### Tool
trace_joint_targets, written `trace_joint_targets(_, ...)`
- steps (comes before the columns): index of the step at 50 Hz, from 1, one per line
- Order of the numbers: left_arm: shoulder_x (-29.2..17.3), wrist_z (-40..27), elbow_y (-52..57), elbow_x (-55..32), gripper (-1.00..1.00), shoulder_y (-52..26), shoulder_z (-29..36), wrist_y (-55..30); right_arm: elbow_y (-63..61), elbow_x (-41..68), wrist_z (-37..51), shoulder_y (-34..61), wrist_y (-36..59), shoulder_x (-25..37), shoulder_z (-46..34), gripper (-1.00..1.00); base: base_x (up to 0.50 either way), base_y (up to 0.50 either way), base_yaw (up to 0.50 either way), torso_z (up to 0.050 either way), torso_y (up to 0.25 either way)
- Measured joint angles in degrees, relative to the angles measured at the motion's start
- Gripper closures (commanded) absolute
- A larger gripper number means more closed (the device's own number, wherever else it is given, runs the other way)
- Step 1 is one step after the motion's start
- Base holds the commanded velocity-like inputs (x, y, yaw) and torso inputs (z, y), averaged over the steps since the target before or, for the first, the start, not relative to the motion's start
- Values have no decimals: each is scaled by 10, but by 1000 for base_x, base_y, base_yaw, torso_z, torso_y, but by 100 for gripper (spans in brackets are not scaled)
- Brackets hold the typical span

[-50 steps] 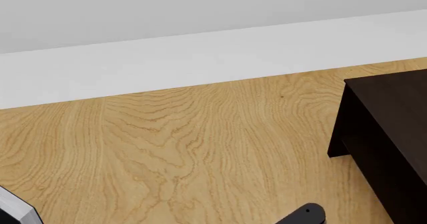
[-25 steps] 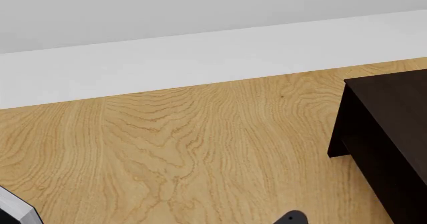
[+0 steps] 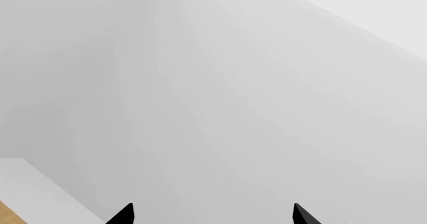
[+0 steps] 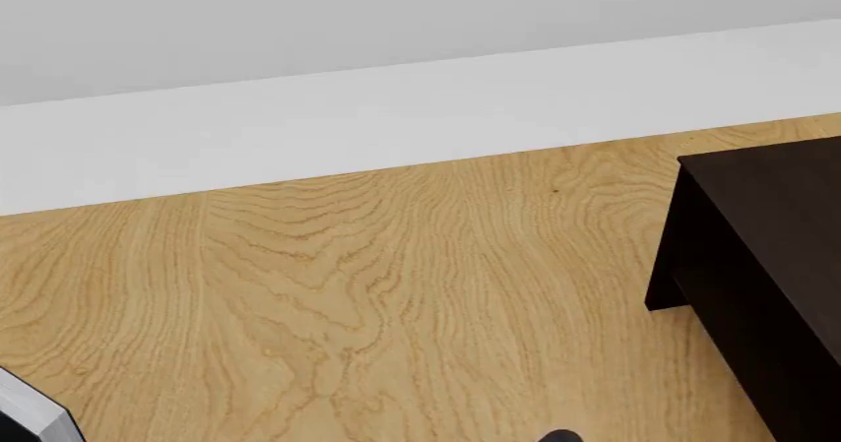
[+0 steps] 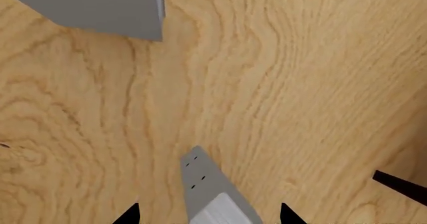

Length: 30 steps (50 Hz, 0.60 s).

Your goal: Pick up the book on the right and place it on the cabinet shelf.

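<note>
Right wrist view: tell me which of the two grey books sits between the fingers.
The narrow grey book showing its white page edge, lined up between the fingers. The other grey book lies far off at the picture's edge.

Right arm's black link (image 4: 561, 435) lower, nearly out of head view.

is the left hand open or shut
Open: the two black fingertips of the left hand stand wide apart, with only pale grey wall between them.

We log the wooden tabletop (image 4: 329, 294) as honey-tan with wavy darker grain. The cabinet (image 4: 769, 265), right of frame, reads near-black brown. The wall (image 4: 394, 29) is pale grey. One book (image 5: 100, 7) shows plain mid-grey, upper left of the right wrist frame.
</note>
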Motion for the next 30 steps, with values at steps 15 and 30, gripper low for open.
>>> trace_joint_targets(15,-15,-35,6,-30,-100,-7,3,-2,7,-17,-13,-8,-1,3,-18,-100,0,0,0,0,0)
trace_joint_targets(30,-16,-32,3,-25,-100,-2,4,5,17,-27,-15,-1,1,13,-38,-100,0,0,0,0,0)
